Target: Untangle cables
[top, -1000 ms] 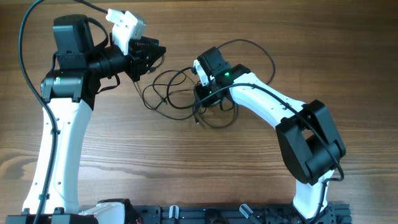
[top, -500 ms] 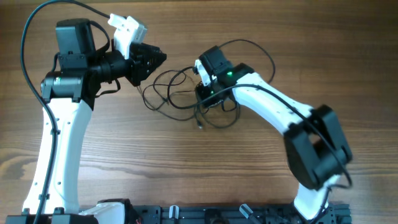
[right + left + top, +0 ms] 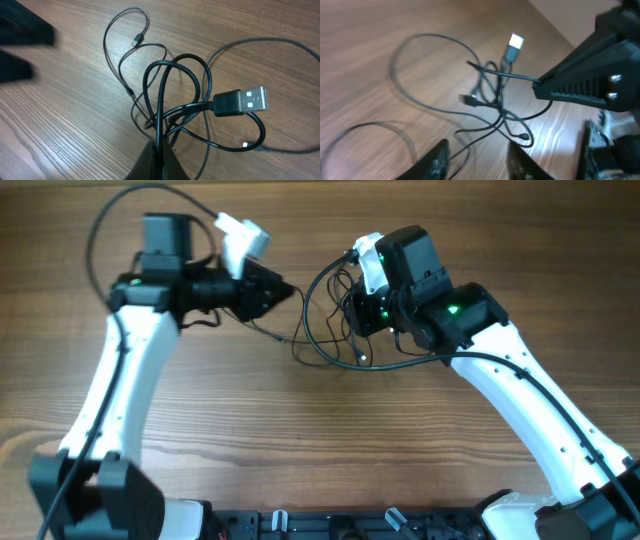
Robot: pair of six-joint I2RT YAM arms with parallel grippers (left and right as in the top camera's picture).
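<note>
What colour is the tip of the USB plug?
The USB plug is silver-tipped, black-bodied; clearest in right wrist view.

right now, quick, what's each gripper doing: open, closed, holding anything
left gripper: open, fingers apart, holding nothing.
right gripper: closed, fingers pinching the cables.

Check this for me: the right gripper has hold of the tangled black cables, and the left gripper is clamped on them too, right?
Not quite. The left gripper is open, its jaws apart, as the left wrist view shows. The right gripper does have hold of the tangled black cables.
</note>
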